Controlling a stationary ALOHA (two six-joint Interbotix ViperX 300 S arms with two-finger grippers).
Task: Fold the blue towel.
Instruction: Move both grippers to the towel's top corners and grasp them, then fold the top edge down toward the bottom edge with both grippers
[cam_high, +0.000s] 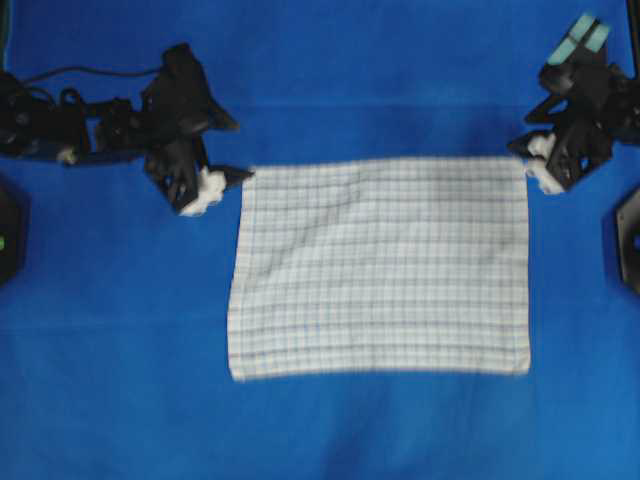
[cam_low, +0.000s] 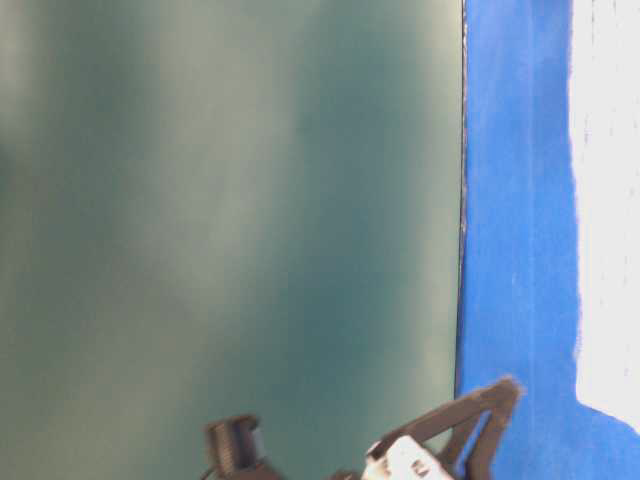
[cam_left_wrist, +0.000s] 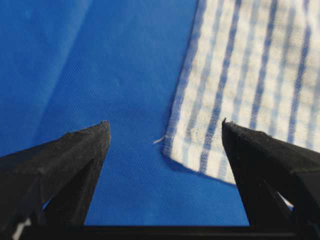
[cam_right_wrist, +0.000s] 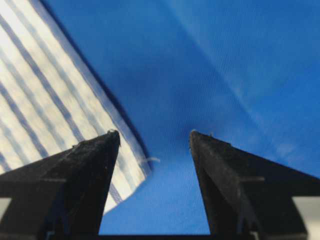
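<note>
Blue towel (cam_high: 380, 268) lay flat and spread open near the middle of the big blue cloth (cam_high: 110, 400) that covered the work surface, its four edges squared off and only faint ripples along the left side. It looked thin, light and limp, a woven kitchen cloth that would sag and drape as soon as it was lifted, so a pinch at one point would probably let the rest trail. The sensible places to take hold seemed to be the two far corners, one for each arm, so that the edge could be carried over as a straight line. The left gripper (cam_left_wrist: 165, 131) stood with its jaws spread wide and empty, and in the left wrist view the towel's corner (cam_left_wrist: 200, 162) sat between the two black fingers, nearer the right-hand one. The right gripper (cam_right_wrist: 154, 134) was likewise wide apart and held nothing; the other far corner (cam_right_wrist: 135, 177) lay just inside its left-hand finger. From overhead both grippers sat just off those corners, at opposite ends of the far edge. Because the underlying cloth was soft too, a low pinch risked catching it along with the towel.
</note>
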